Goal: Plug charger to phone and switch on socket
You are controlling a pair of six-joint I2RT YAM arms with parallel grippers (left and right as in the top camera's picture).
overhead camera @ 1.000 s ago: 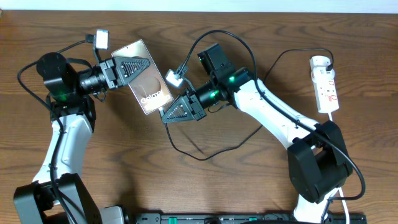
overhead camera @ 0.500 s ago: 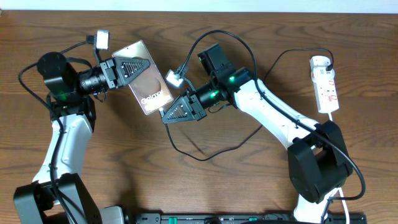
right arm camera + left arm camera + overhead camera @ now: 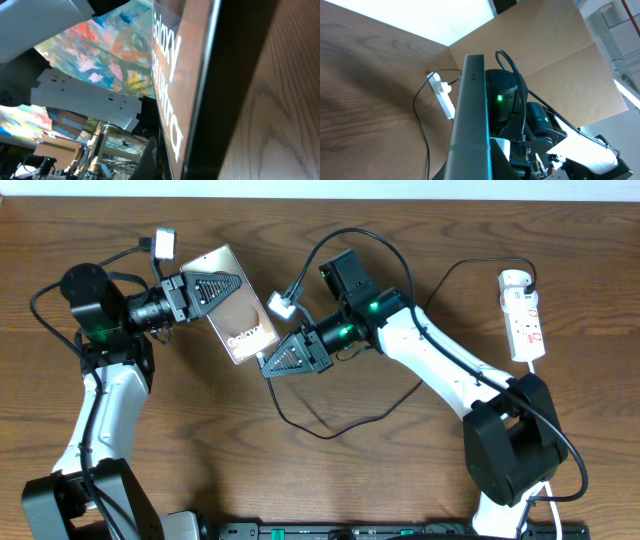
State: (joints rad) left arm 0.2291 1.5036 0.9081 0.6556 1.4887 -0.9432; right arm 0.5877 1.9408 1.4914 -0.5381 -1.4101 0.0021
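Note:
The phone, bronze-brown with white "Galaxy" lettering, is held tilted above the table. My left gripper is shut on its upper half. In the left wrist view the phone shows edge-on. My right gripper sits at the phone's lower edge, shut on the connector end of the charger; the connector tip itself is hidden. The charger's thin black cable loops down over the table from there. In the right wrist view the phone's face shows at a steep slant. The white socket lies at the far right and also shows in the left wrist view.
White camera plugs stick up from both wrists. A black cable runs from the socket's round end toward the right arm. The brown wooden table lies below. A black rail runs along the front edge.

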